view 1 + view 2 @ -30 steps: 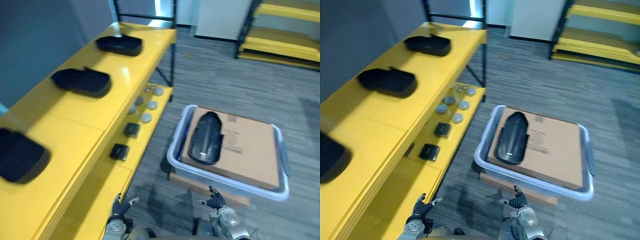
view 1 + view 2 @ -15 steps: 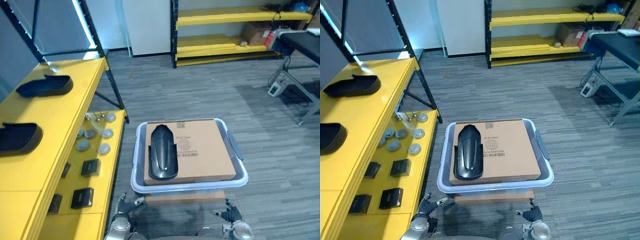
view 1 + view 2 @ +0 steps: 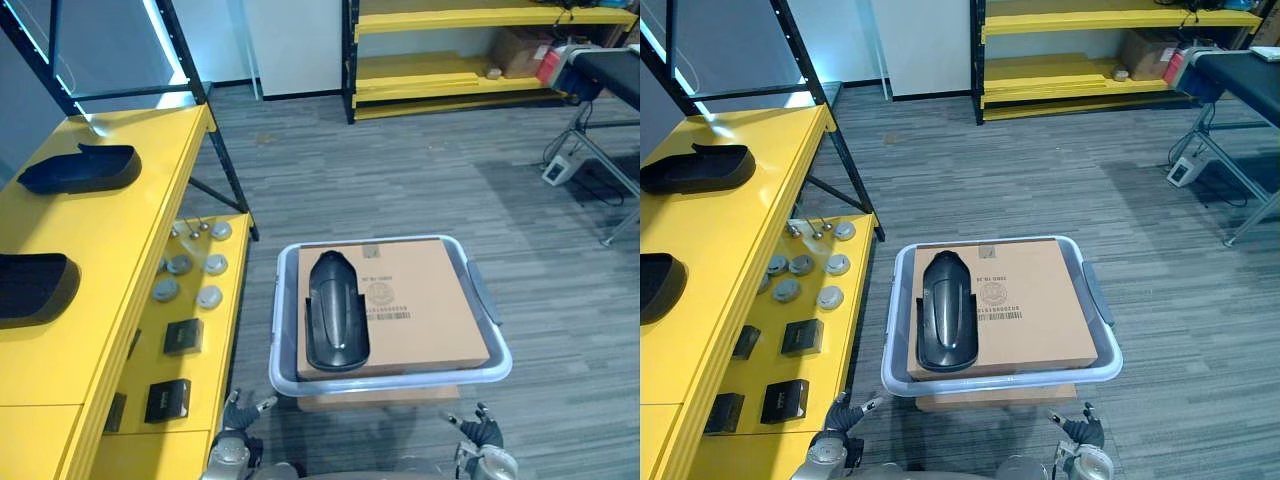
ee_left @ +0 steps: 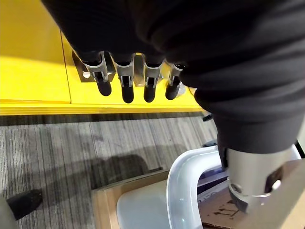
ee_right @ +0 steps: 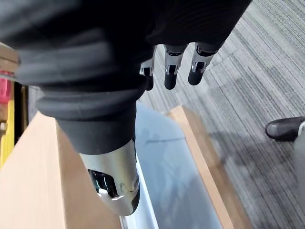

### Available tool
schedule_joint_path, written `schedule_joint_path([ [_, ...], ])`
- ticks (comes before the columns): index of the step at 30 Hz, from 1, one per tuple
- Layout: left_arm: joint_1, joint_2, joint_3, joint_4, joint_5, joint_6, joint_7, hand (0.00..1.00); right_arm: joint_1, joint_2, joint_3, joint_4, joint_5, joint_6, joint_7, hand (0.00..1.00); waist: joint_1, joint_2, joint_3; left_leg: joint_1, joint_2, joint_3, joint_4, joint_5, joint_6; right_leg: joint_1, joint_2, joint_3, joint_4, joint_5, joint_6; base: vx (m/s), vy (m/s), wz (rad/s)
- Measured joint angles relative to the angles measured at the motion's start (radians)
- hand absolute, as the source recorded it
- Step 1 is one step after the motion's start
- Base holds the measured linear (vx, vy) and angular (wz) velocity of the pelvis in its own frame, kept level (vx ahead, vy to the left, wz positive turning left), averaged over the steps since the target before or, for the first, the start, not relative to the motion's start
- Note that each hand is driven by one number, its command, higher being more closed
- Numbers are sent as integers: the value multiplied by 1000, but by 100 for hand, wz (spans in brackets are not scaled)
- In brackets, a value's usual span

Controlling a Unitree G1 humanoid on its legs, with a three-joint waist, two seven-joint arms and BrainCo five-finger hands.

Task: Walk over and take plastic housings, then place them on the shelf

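The view has been swung from the yellow shelf [image 3: 120, 240] to face the bin [image 3: 283, 372] squarely; the things themselves are unmoved. A glossy black plastic housing [image 3: 337, 325], long and domed, is seen lying on the cardboard box [image 3: 425, 310] in the bin, ahead of both hands and nearer the left hand [image 3: 238, 420]. Its underside is hidden. Its long axis runs straight away from the hands, narrower rounded end farthest. Left hand and right hand [image 3: 480, 432] are held low, fingers relaxed and holding nothing, and are partly cut off by the frame edge.
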Motion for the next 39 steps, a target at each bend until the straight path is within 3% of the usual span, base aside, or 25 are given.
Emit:
schedule_joint_path([
  [8,52,0,30,-1,-4,-1,-3,0,76,-7,-59,-538,-80,-10,-39,0,-7,-44,-22,12,-22,-30,-86,53,12,18,3,-1,-68,43,3,-4,31,11],
  [11,66,-2,26,-1,-4,-3,-5,0,64,-11,15,-671,-117,-46,-36,0,-1,-59,-26,11,-33,-61,-123,87,16,25,2,-2,-85,43,3,-42,14,28],
  [15,63,-4,15,-1,-4,-12,-12,0,-20,-35,159,-693,-159,-47,-14,0,7,-49,-22,8,-38,-110,-184,138,14,26,6,-38,-97,43,9,-80,-23,36],
  [18,60,-3,7,-18,-4,-16,-25,0,-102,-34,230,-668,-209,-47,-14,0,32,-40,-20,-29,-40,-151,-204,161,14,-3,7,-72,-96,39,17,-78,-19,44],
  [22,50,-1,-4,-32,-2,-24,-24,0,-218,-33,270,-492,-280,-33,-18,0,61,-39,-15,-73,-49,-214,-203,180,16,0,5,-131,-99,40,19,25,-9,46],
  [25,39,-1,-19,-44,3,-24,-23,0,-293,-30,276,-327,-343,11,-28,0,86,-40,2,-91,-60,-258,-203,186,18,18,4,-171,-118,40,19,50,-8,42],
  [32,15,-1,-29,-58,4,-23,-19,0,-437,17,270,-39,-459,106,-63,0,90,-38,59,-129,-73,-299,-189,188,17,25,3,-213,-136,40,19,40,-7,27],
  [36,3,-2,-49,-77,3,-22,0,0,-504,49,187,25,-520,159,-157,0,93,-38,100,-142,-75,-311,-178,188,17,29,3,-219,-136,41,19,15,-6,14],
  [37,-1,-2,-52,-77,3,-22,2,0,-521,47,172,41,-530,165,-175,100,93,-38,104,-143,-75,-311,-178,188,17,27,3,-219,-136,41,19,0,0,0],
  [39,-12,-2,-61,-77,3,-19,13,0,-549,47,151,65,-544,188,-203,100,95,-37,115,-146,-75,-310,-178,188,17,24,3,-218,-136,42,19,-8,-1,-2],
])
